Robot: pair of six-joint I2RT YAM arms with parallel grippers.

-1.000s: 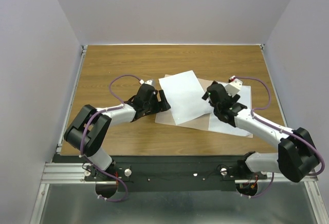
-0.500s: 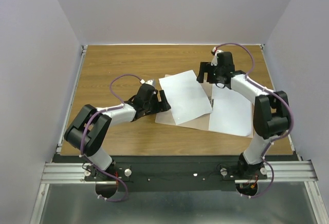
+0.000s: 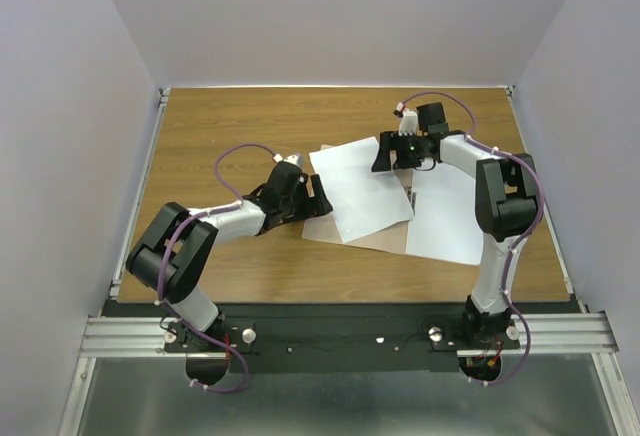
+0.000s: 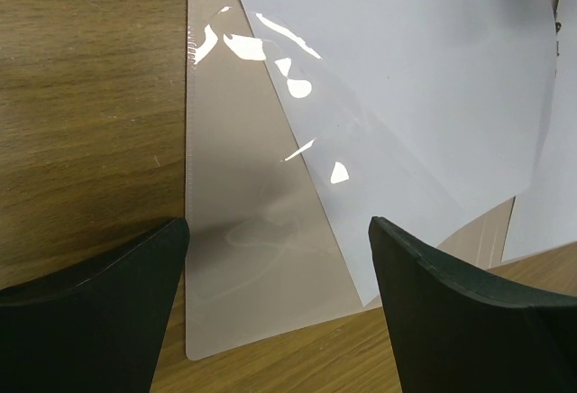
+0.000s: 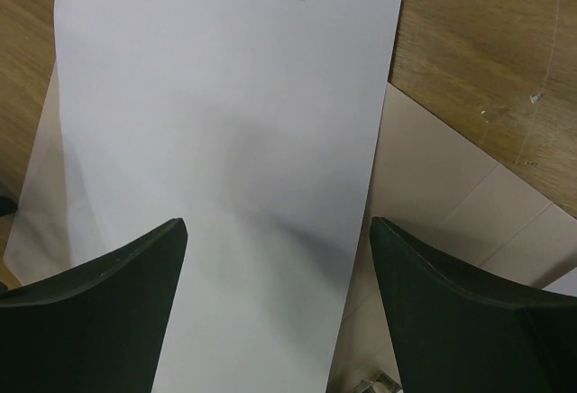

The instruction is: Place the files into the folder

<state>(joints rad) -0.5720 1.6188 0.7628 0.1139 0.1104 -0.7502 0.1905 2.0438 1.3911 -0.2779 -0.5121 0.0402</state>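
Observation:
The tan folder (image 3: pixel 386 239) lies open on the table under two white files. One file (image 3: pixel 360 188) lies tilted across its middle, the other (image 3: pixel 448 211) on its right part. My left gripper (image 3: pixel 318 199) is open, low at the folder's left corner (image 4: pixel 243 231), with nothing between its fingers; the tilted file (image 4: pixel 406 68) lies just beyond it. My right gripper (image 3: pixel 386 153) is open at the far right corner of the tilted file. In the right wrist view the file (image 5: pixel 225 141) spans the gap of that gripper (image 5: pixel 278 226), with the folder (image 5: pixel 424 186) beside it.
The wooden table (image 3: pixel 230 126) is bounded by white walls on three sides and a metal rail at the near edge. A small metal clip (image 5: pixel 374 382) shows on the folder. A glossy clear layer (image 4: pixel 297 95) catches glare over the folder's left part.
The right arm has swung from the right-hand file round to the far side; its gripper now faces left over the tilted file's far corner. The left arm has not moved.

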